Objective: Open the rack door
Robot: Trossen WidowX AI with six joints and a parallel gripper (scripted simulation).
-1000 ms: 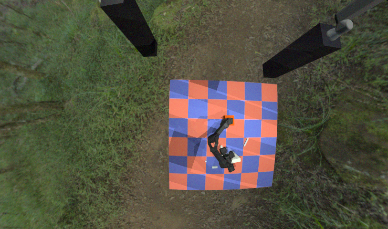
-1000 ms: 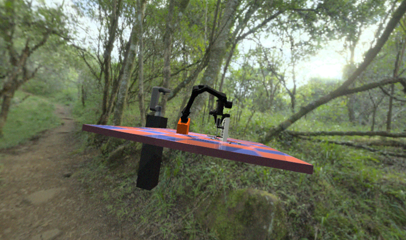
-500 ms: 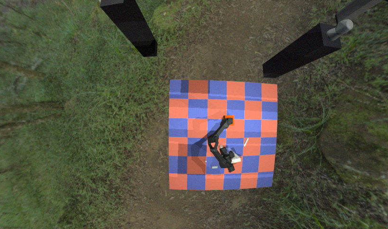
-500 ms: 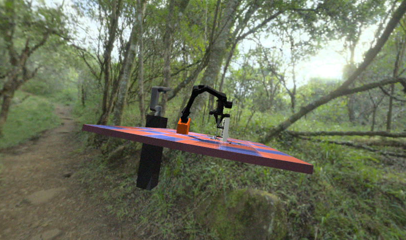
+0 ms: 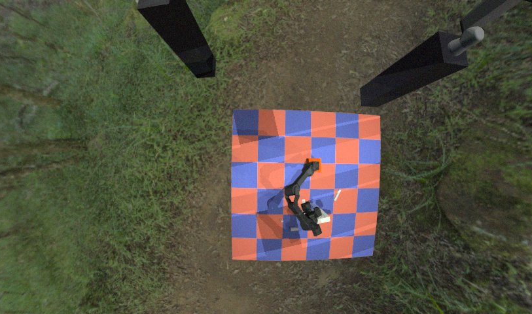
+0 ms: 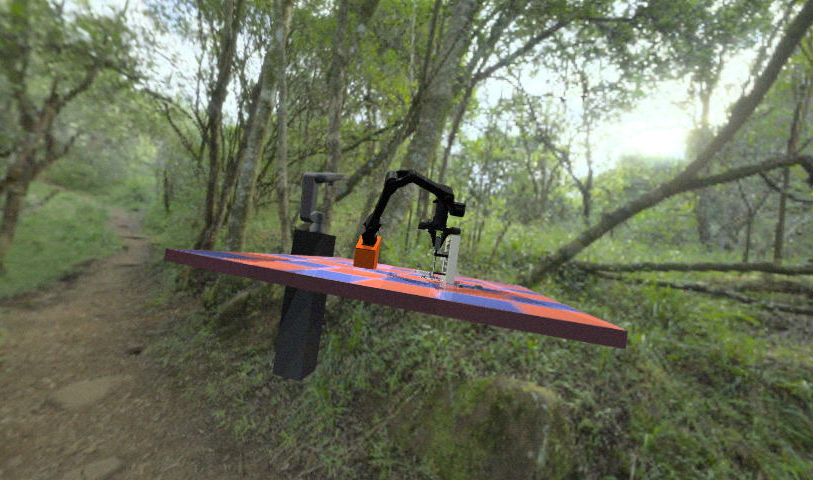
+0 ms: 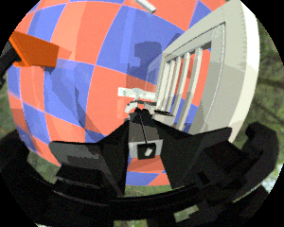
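Note:
The pale grey-white rack stands upright. Its slatted panel [image 7: 182, 85] and thick outer frame [image 7: 243, 61] are at the right in the wrist view. The rack [image 5: 323, 220] [image 6: 451, 262] is partly under the arm from above and edge-on from the side. My gripper [image 7: 140, 123] [image 6: 437, 250] points down just beside the slatted face. It is shut on the door's upright handle, which is almost wholly hidden between and behind the dark fingers. How far the handle is turned does not show. The slatted panel looks roughly in line with its frame; any small gap is too small to tell.
A white strip [image 5: 337, 195] [image 7: 146, 6] lies on the checkered table beyond the rack. A grey block [image 5: 294, 229] lies on the other side. A white bar [image 7: 125, 92] shows just past my fingertips. The orange arm base [image 6: 366, 255] [image 7: 40, 51] stands farther back.

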